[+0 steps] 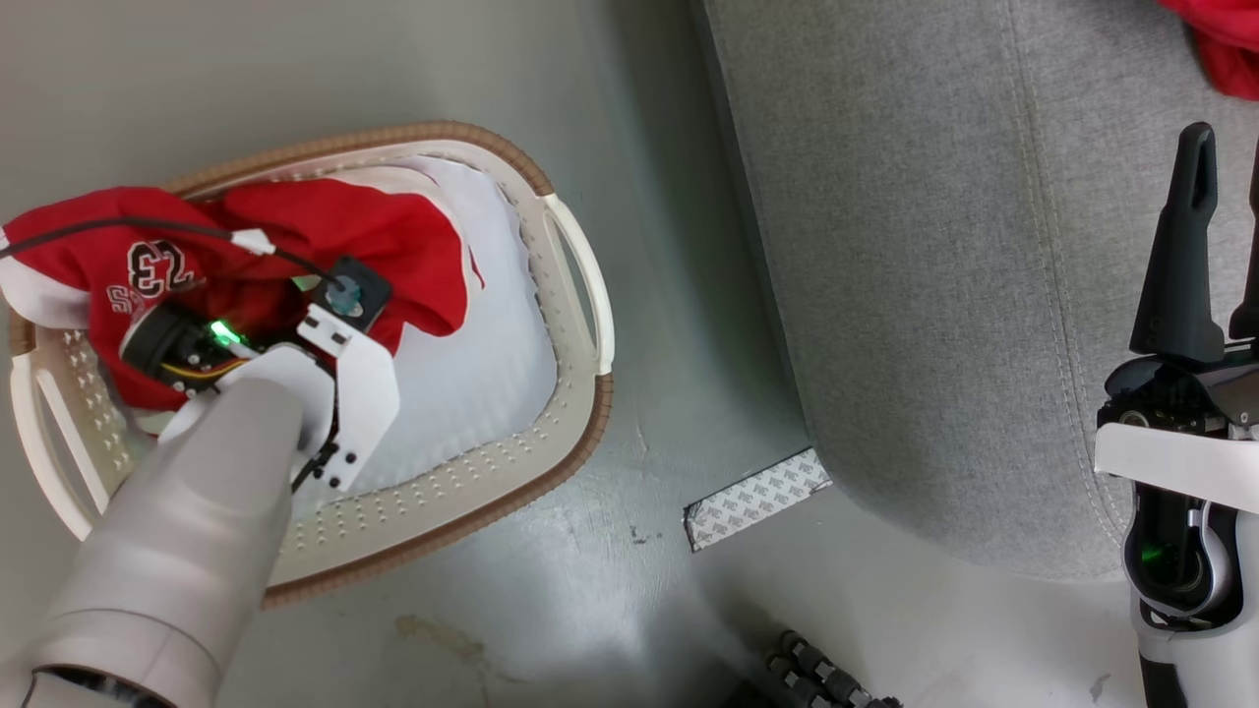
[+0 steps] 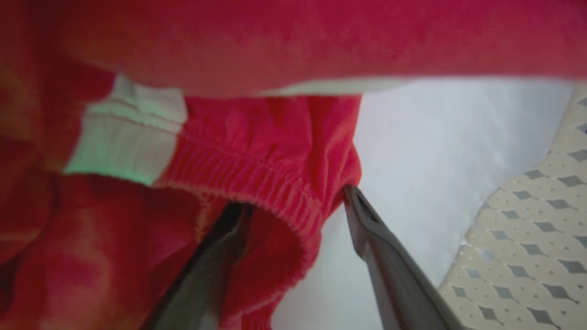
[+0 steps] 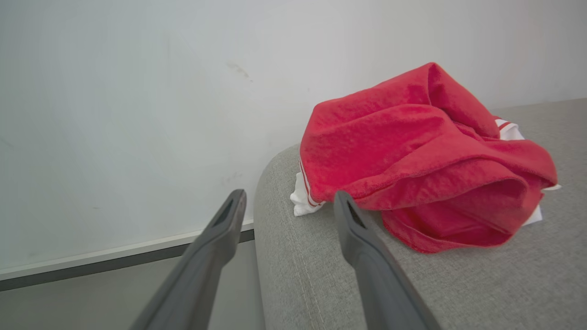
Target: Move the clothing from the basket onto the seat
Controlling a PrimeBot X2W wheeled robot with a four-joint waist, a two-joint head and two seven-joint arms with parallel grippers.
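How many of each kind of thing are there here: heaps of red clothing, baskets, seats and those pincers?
Red clothing heaps: 2, one in the basket and one on the seat
Laundry basket: 1
Sofa seat: 1
Pincers: 2, left pincer and right pincer
Total: 6

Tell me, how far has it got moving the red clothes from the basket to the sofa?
Done: one red garment lies on the grey seat. In hand: the left gripper is down in the basket, its open fingers straddling a red waistband. Left: the "23" garment is in the basket; nothing lifted yet.
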